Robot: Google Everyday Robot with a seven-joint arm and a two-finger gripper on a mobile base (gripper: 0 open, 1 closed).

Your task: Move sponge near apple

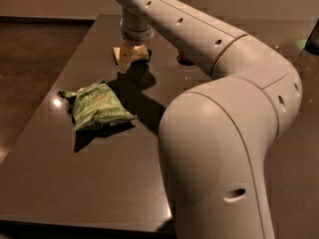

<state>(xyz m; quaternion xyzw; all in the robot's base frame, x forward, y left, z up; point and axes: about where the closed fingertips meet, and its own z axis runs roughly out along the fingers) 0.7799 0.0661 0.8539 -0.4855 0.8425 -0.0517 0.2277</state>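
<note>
The arm [214, 133] is the largest thing in view. Its bulky white elbow fills the space to the right of the bag [98, 106] and nearer the camera. From there a long link runs up and away past the bag's far side.

Under everything lies the table [60, 183], dark and glossy. The arm's shadow falls across it from just right of the bag to the sponge.

The bag is green and crinkled. It lies flat on the table left of the arm, touching nothing, with a dark shadow along its near edge.

The gripper [132, 59] hangs at the end of the wrist. It is beyond the bag and a little to the right, low over the table, right at the sponge [117, 54]. Whether it is clamped on the sponge or loose cannot be told.

The sponge is a pale yellow block, beyond the bag and well apart from it. Part of it shows at the gripper's left side.

The apple [183, 61] lies beyond the bag and further right than the sponge. Only a reddish sliver shows at the arm's edge.
</note>
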